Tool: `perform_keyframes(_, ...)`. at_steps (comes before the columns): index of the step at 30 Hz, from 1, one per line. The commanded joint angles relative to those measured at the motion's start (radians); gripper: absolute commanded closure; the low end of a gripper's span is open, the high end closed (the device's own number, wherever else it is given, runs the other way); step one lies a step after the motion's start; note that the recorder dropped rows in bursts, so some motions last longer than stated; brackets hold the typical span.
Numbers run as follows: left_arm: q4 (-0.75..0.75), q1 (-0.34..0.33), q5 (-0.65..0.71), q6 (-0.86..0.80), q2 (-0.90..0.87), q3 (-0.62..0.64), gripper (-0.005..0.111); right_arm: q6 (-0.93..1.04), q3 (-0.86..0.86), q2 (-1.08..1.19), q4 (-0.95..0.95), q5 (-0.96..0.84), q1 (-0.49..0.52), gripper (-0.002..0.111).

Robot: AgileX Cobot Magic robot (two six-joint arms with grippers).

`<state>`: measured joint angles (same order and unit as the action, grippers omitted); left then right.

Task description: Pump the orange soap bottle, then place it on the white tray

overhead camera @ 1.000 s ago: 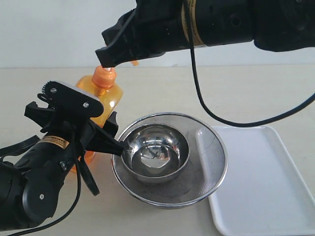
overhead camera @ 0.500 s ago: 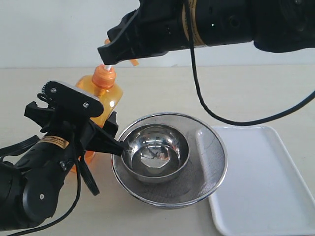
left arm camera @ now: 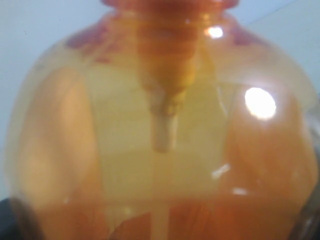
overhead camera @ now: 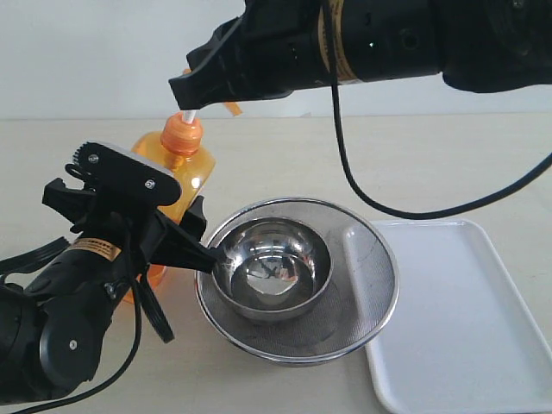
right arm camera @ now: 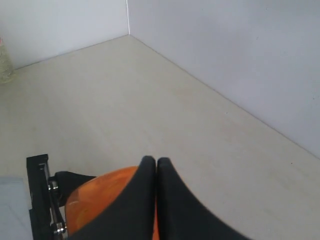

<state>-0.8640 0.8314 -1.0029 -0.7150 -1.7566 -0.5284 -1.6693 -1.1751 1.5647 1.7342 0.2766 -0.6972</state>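
Observation:
The orange soap bottle (overhead camera: 183,177) stands upright on the table, left of the bowls. My left gripper (overhead camera: 195,233) is shut on its body. In the left wrist view the translucent bottle (left arm camera: 160,150) fills the frame and hides the fingers. My right gripper (overhead camera: 185,91) is shut, fingers pressed together, resting on top of the orange pump head (overhead camera: 231,107). The white stem (overhead camera: 186,117) shows below it. In the right wrist view the shut right gripper (right arm camera: 156,163) lies over the pump head (right arm camera: 97,200). The white tray (overhead camera: 457,302) lies flat at the right.
A round steel mesh strainer (overhead camera: 377,259) with a smaller steel bowl (overhead camera: 272,263) inside sits between the bottle and the tray, touching the tray's left rim. A black cable (overhead camera: 354,181) hangs from the right arm over the table.
My right gripper has lifted a little, and the pump head has come up with it, so the white stem now shows. The left gripper and bottle stayed still.

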Motion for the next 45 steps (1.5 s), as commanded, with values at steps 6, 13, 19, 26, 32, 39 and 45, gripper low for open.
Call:
perform_keyframes(6, 0.013, -0.001, -0.036, 0.005, 0.003, -0.008, 0.102, -0.027, 0.012, 0.085, 0.01, 0.087, 0.002, 0.108)
perform_keyframes(13, 0.013, -0.001, -0.036, 0.005, 0.003, -0.008, 0.102, -0.027, 0.012, 0.085, 0.01, 0.089, 0.002, 0.108)
perform_keyframes(19, 0.013, -0.001, -0.036, 0.005, 0.003, -0.008, 0.102, -0.027, 0.012, 0.085, 0.01, 0.089, 0.002, 0.108)
perform_keyframes(26, 0.013, -0.001, -0.036, 0.005, 0.003, -0.008, 0.102, -0.029, 0.012, 0.085, 0.01, 0.089, 0.002, 0.108)
perform_keyframes(32, 0.013, -0.001, -0.036, 0.005, 0.003, -0.008, 0.102, -0.029, 0.012, 0.085, 0.01, 0.089, 0.002, 0.108)
perform_keyframes(39, 0.013, -0.001, -0.036, 0.005, 0.003, -0.008, 0.102, -0.029, 0.012, 0.081, 0.01, 0.089, 0.002, 0.108)
perform_keyframes(45, 0.013, -0.001, -0.036, 0.005, 0.003, -0.008, 0.102, 0.006, -0.035, -0.01, 0.01, -0.006, 0.002, 0.108)
